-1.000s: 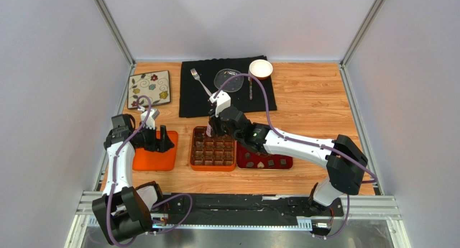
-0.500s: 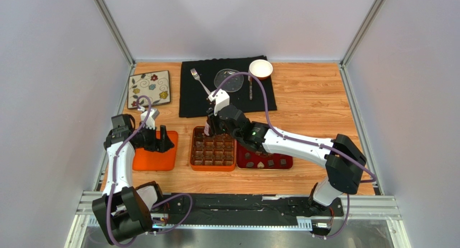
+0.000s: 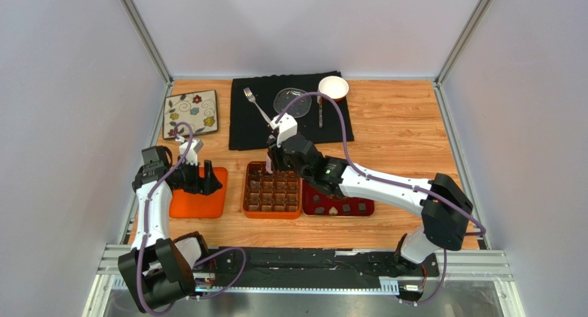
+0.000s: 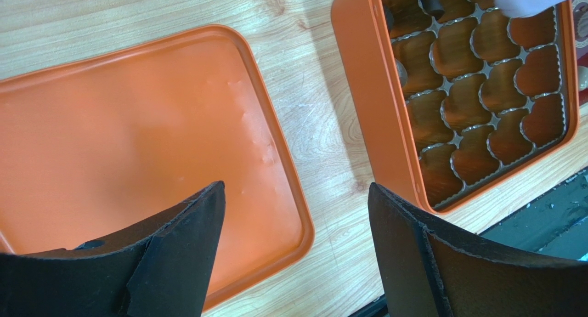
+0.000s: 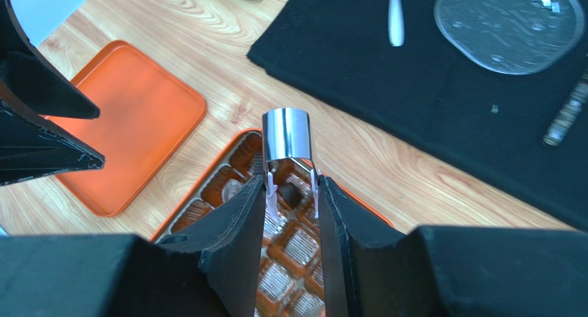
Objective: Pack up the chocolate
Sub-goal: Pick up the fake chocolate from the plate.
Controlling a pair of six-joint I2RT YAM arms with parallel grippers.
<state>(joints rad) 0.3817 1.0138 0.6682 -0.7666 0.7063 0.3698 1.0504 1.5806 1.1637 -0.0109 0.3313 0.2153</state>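
Fingers (image 5: pixel 238 227) of right gripper (image 5: pixel 291 184) pinch metal tongs (image 5: pixel 286 134) around one chocolate (image 5: pixel 288 194).
It is at the orange box (image 3: pixel 272 216)'s far row; left gripper (image 4: pixel 295 189) gapes above the orange lid (image 4: pixel 103 124) beside it, red tray (image 3: pixel 362 208) on the other side.

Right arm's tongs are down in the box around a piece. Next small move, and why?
Probably lift the right gripper straight up. Its jaws pinch the metal tongs, whose tips straddle a chocolate that looks seated in a cell of the orange box, with a gap at one tip. It seems released, so rising vertically should avoid nudging it before heading to the red tray.
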